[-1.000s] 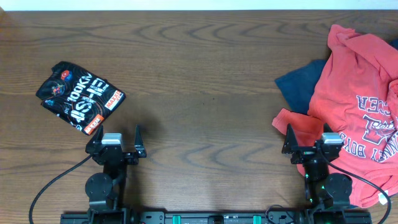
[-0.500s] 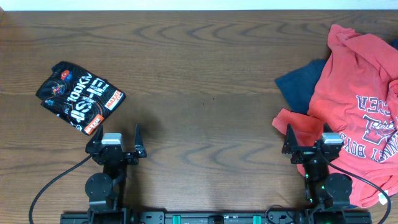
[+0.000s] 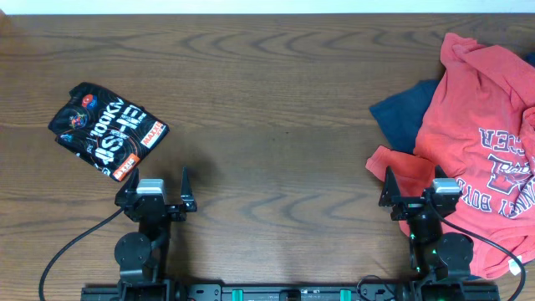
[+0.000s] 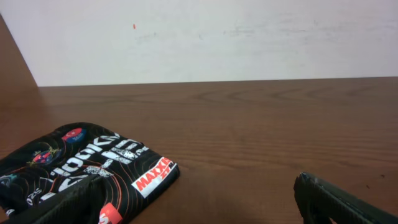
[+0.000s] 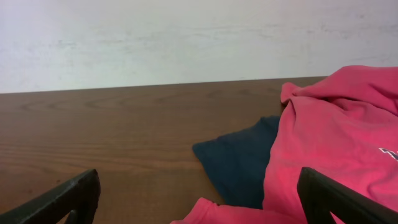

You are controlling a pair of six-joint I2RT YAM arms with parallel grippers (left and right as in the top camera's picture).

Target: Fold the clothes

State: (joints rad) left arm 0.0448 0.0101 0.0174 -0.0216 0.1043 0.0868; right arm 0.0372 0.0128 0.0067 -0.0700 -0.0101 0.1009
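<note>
Dark wood-grain table [image 3: 284, 100], matte and bare in the middle, with a pale blank wall [image 4: 249, 37] behind it.

Landmark: the coral-red T-shirt [image 3: 481, 125], the largest thing on the table.
- It lay spread and rumpled, not folded. Its long axis ran from the table's near edge toward the far edge. Soft cotton with loose ridges, navy-and-white lettering face up.
- A loose coral flap stuck out at its near left corner.

Navy garment [image 3: 405, 113]: plain and dull, poking out from under the T-shirt's left side. Most of it was hidden, so I could not tell its shape.

Black shirt [image 3: 104, 130]: well apart from the T-shirt, far to its left. It was a compact, tilted packet, apparently folded already, with white-and-red print on top.

Right pincer [image 3: 420, 194]: at the T-shirt's near left corner, right over the flap. Jaws were spread wide and held nothing. The body of the T-shirt lay ahead of it and to its right.

Left pincer [image 3: 155, 194]: well apart from the T-shirt, just near of the black packet. Its jaws were also wide and held nothing.

My judgement: the T-shirt was the next piece to fold, and the right arm was much the nearer. The flap looked like the handiest hold. The thin, limp cloth would likely sag and drag the navy piece along.
</note>
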